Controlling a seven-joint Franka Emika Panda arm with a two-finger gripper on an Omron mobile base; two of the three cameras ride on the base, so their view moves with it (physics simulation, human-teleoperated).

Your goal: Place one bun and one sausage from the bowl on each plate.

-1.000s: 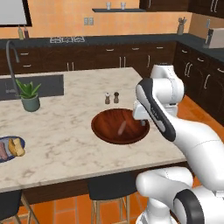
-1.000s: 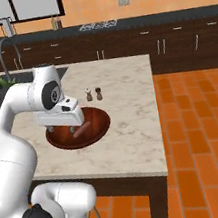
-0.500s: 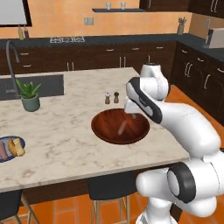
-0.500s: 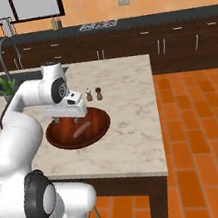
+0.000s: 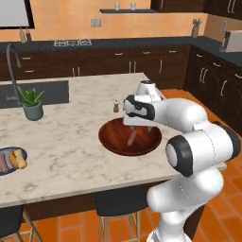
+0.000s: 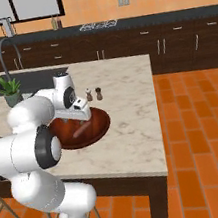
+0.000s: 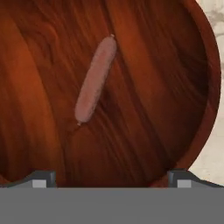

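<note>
Here the fingers (image 5: 138, 126) hang spread wide over the bowl (image 5: 109, 141), holding nothing; in the hand view the two tips sit far apart at the bottom corners, with the fingers (image 7: 41, 178) well short of the single sausage (image 7: 95, 79) that lies slantwise on the bowl's (image 7: 39, 65) bare reddish-brown floor. From the left base view the sausage (image 5: 133, 137) rests near the middle of the bowl, just below the hand. The right base view shows the same: the sausage (image 6: 81, 130) lies in the bowl (image 6: 98, 131), with the fingers (image 6: 80, 117) above its far side.

The bowl stands on the marble counter (image 5: 71, 156), near its right end. Just behind the bowl stand two small shakers (image 6: 94, 94), close to the hand but apart from it; one shaker (image 5: 115, 106) shows beside the wrist in the left base view. Farther left on the counter stands a potted plant (image 5: 31, 102), next to the sink (image 5: 33, 92) with its curved tap (image 5: 13, 56). At the counter's left edge lies the dark blue plate (image 5: 5, 169), carrying a bun (image 5: 18, 159) and another sausage (image 5: 3, 162) side by side, well apart from the bowl. Stools (image 5: 120, 203) stand tucked under the near edge of the counter. Nothing stands between the spread fingers and the sausage in the bowl.
</note>
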